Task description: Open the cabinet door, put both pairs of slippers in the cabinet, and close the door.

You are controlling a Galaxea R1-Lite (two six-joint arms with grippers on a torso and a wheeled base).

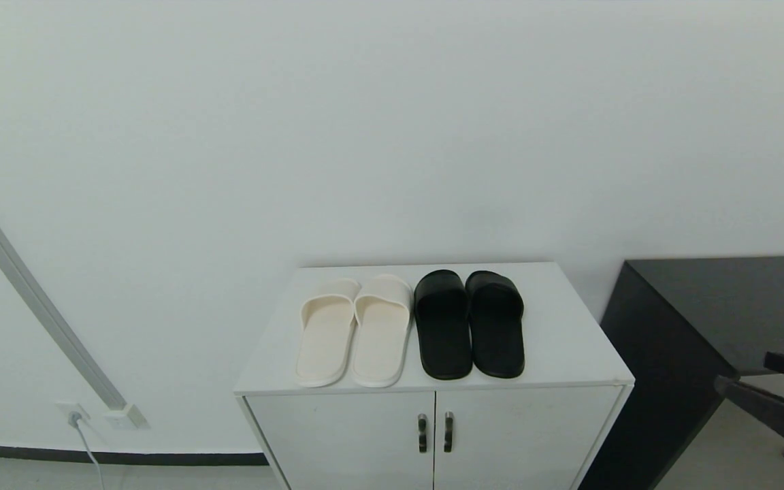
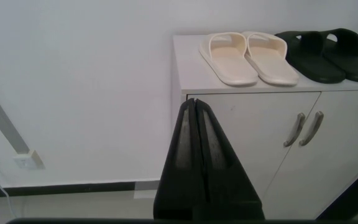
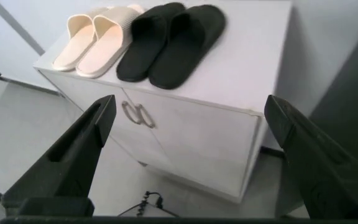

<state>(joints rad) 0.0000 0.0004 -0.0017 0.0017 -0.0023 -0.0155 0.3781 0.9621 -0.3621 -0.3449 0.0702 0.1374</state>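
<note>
- A white two-door cabinet [image 1: 569,340] is seen against the white wall. Both doors are shut, and two metal bar handles [image 1: 435,432] are set side by side at the middle seam.
- A pair of cream open-toe rubber slippers [image 1: 354,331] is laid on the cabinet top, toes toward the wall.
- A pair of black rubber slippers [image 1: 469,323] is set just beside it, on the robot's right.
- The left gripper [image 2: 194,102] is held clenched and empty, in front of the cabinet's left side.
- The right gripper [image 3: 190,106] is spread wide and empty, off the cabinet's right front.
- A black desk [image 1: 739,292] is placed right of the cabinet.
</note>
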